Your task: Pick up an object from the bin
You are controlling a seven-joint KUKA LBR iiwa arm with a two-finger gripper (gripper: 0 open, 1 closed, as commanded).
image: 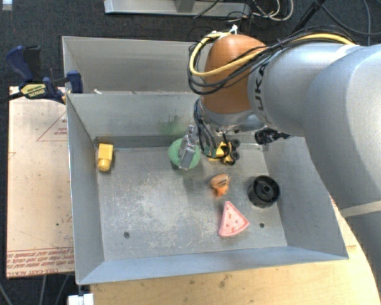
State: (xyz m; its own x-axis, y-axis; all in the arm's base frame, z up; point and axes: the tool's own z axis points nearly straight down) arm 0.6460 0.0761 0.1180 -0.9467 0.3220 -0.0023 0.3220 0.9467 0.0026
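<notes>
My gripper hangs low near the bin's back wall, a little right of the middle. A round green thing lies right against its left side, partly hidden by it; whether it is gripped I cannot tell. A small orange thing rests on the floor just to the front right of the gripper. Farther forward lies a pink wedge like a watermelon slice. A black round part sits to the right of the orange thing.
A yellow block lies alone at the bin's left side near the back wall. The big arm with its orange cover and cables overhangs the bin's right back part. Bare floor stretches across the left and front middle.
</notes>
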